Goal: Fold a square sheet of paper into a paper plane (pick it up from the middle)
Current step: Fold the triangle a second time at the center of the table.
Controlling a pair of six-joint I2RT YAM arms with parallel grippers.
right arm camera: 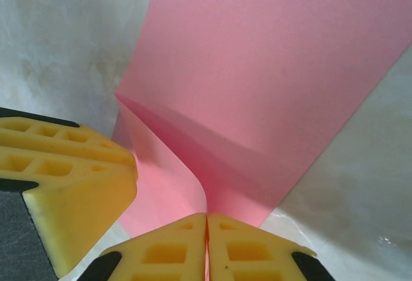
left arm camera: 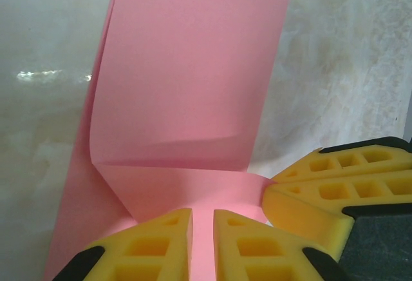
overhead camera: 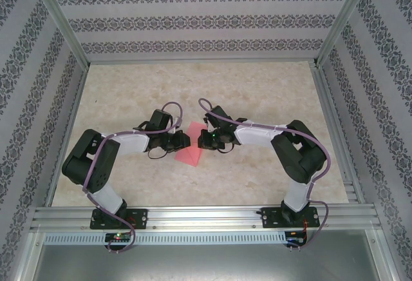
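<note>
left gripper [left arm camera: 203, 222] is slightly open at the square sheet of paper [left arm camera: 187, 75]: its two yellow fingers stand almost together, with a thin strip of the pink sheet running down between them. right gripper [right arm camera: 207, 222] has its fingers pressed together, the edge of the same sheet caught in the seam between them.

the sheet sits at the middle of the table [overhead camera: 257, 100], between the two wrists. it is partly folded. one flap rises from a crease while a lower layer runs back to the fingers, and near the right gripper the paper curls over softly instead of lying flat.

the two grippers are very close, meeting nearly tip to tip over the near part of the paper. each one's yellow fingers crowd the side of the other's wrist view. from above, the two black wrists cover the sheet's middle, so pink shows just behind them and in a wedge towards the bases.

around them are the pale marbled tabletop, patterned wallpaper walls [overhead camera: 193, 23], an aluminium rail [overhead camera: 206, 216] across the near edge, and purple cables [overhead camera: 103, 158] looping along both arms. any marking on the small boards at the arm bases is too small to read.
</note>
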